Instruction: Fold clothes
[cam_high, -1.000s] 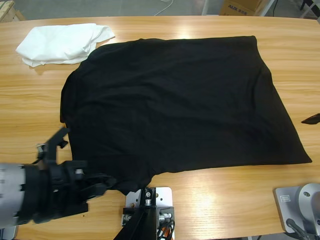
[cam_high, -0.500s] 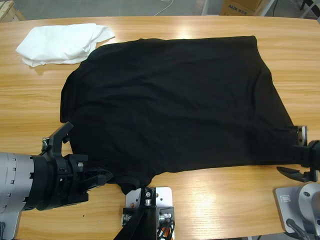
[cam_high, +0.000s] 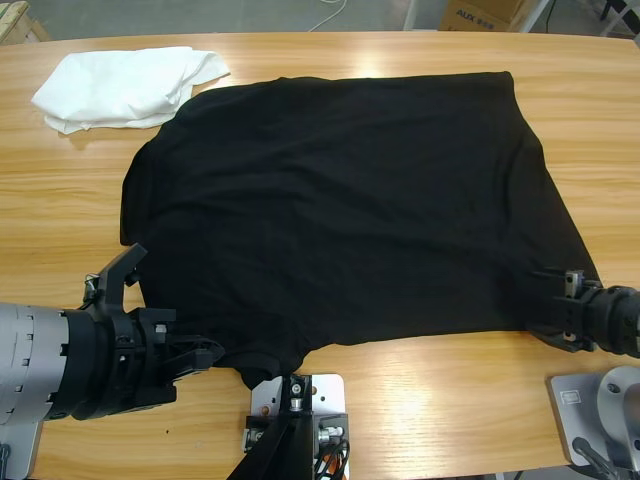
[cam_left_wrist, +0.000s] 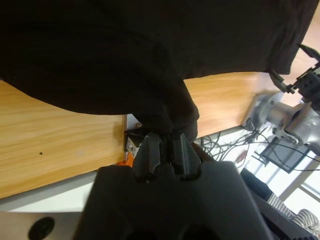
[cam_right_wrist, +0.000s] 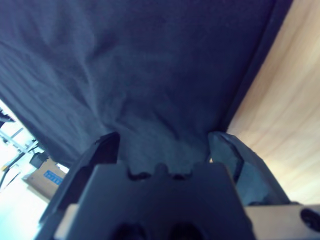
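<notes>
Shirt (cam_high: 350, 200) corners need matched grips: left gripper (cam_left_wrist: 165, 150) clenches its corner, right gripper (cam_right_wrist: 165, 150) straddles fabric, jaws spread.

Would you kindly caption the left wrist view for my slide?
Left gripper shut on the black T-shirt's bunched near edge above the wooden table.

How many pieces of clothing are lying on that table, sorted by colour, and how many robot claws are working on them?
Black T-shirt: 1
White garment: 1
Robot claws: 2, the left claw and the right claw
Total: 4 things, 2 garments and 2 claws
</notes>
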